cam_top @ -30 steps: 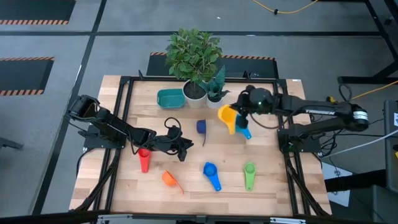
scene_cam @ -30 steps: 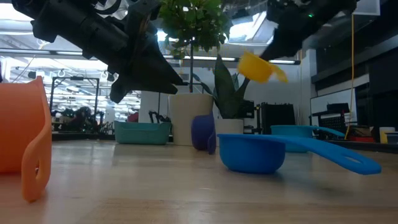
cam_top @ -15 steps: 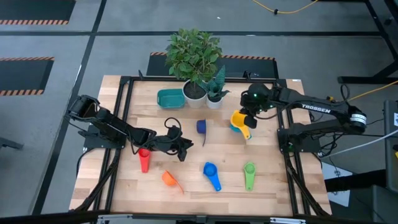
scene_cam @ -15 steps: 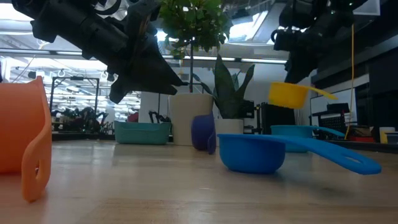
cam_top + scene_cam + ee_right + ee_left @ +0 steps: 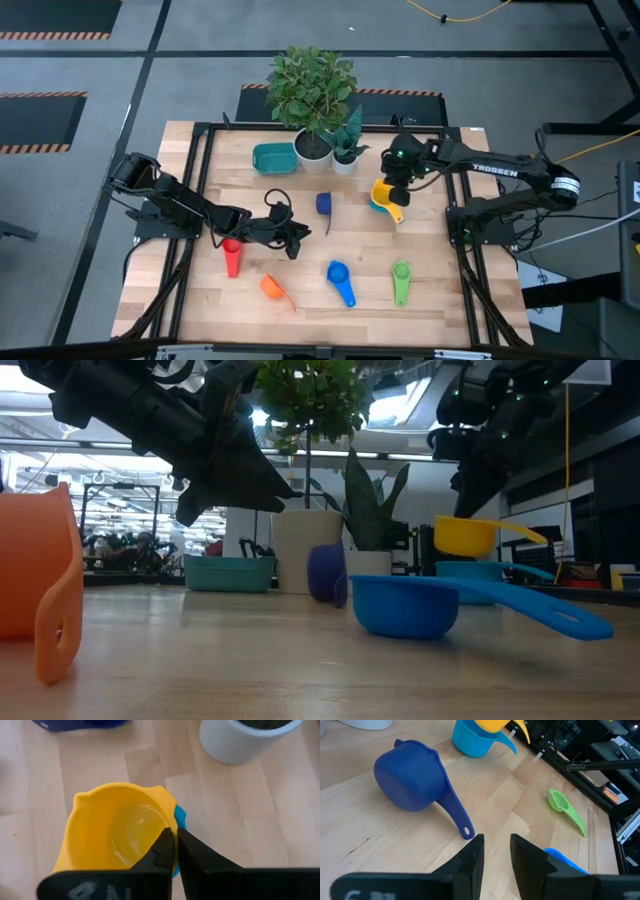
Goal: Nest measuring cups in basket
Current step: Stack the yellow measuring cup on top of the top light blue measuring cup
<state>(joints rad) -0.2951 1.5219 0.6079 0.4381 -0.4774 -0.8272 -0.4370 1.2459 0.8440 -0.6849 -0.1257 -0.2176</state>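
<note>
My right gripper [image 5: 175, 834] is shut on the yellow measuring cup [image 5: 384, 190], which hangs level directly over the light blue cup [image 5: 480, 570] on the table's right half. My left gripper [image 5: 497, 851] hovers open at mid-table [image 5: 297, 238], a little short of the dark blue cup [image 5: 412, 780], which lies on its side. The red cup [image 5: 231, 256], orange cup [image 5: 272, 288], blue cup [image 5: 340, 278] and green cup [image 5: 401, 279] lie along the near half. The teal basket [image 5: 273, 157] sits near the far edge, left of the pots. My right gripper pinches the yellow cup's wall at its rim [image 5: 171, 822], one finger [image 5: 162, 845] inside the bowl and one outside, coming from above and pointing down. The cup stays upright and level, handle [image 5: 520, 530] sticking out sideways. I cannot tell whether its bottom touches the light blue cup.
Two white plant pots [image 5: 313, 147] [image 5: 346, 160] stand at the far edge between the basket and the right arm. A black frame rail [image 5: 200, 200] runs along the table's sides. Bare wood [image 5: 350, 235] lies at mid-table between the cups.
My right gripper carried the yellow cup toward the table's right and down. The cup was tilted and high a second ago; it now hangs level and low over the light blue cup. My left arm kept still.
</note>
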